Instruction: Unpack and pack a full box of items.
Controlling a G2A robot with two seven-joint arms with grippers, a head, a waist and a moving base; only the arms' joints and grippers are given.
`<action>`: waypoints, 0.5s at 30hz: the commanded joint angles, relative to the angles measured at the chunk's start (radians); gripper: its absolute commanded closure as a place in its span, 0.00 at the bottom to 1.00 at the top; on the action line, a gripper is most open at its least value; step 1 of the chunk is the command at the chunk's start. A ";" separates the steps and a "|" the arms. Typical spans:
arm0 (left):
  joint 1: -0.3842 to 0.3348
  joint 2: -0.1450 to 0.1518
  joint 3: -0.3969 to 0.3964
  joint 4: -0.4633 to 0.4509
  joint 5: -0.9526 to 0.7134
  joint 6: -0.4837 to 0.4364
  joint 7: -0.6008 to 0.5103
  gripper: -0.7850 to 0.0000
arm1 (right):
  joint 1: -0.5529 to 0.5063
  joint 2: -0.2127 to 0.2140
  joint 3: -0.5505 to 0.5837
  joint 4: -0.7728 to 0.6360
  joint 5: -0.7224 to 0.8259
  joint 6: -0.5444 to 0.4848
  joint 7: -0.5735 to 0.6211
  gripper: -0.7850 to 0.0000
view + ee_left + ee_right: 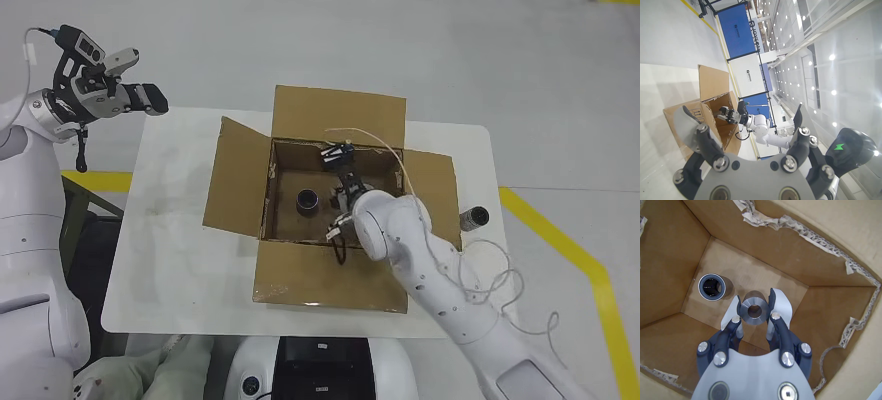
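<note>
An open cardboard box (pixel 300 275) sits mid-table with its flaps spread. My right gripper (pixel 754 300) is down inside the box (pixel 800 262), shut on an upright steel sleeve (pixel 753 311) with a hole through it. A second metal cylinder with a dark bore (pixel 711 287) stands on the box floor close beside it, also seen as a dark ring (pixel 308 201) in the top view. My left gripper (pixel 742 113) is raised off the table's far left corner, open and holding nothing; the box (pixel 715 106) and the right gripper (pixel 726 113) lie beyond it.
Another metal cylinder (pixel 473 216) stands on the white table (pixel 170 240) just outside the box's right flap. A white cable (pixel 385 145) arcs over the box's back edge. The box walls have torn, ragged rims (pixel 829 247). Yellow floor tape (pixel 560 240) runs beside the table.
</note>
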 commanded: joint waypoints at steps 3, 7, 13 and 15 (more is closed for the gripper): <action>0.000 0.000 0.000 0.000 0.000 0.000 0.000 0.00 | 0.034 -0.017 -0.024 0.074 0.019 0.007 -0.003 1.00; 0.000 0.000 0.000 0.000 0.000 0.000 0.000 0.00 | 0.059 -0.033 -0.039 0.143 0.036 0.017 -0.013 1.00; 0.000 0.000 0.000 0.000 0.000 0.000 0.000 0.00 | 0.084 -0.051 -0.050 0.221 0.055 0.020 -0.025 1.00; 0.000 0.000 0.000 0.000 0.000 0.000 0.000 0.00 | 0.091 -0.057 -0.052 0.240 0.058 0.020 -0.027 1.00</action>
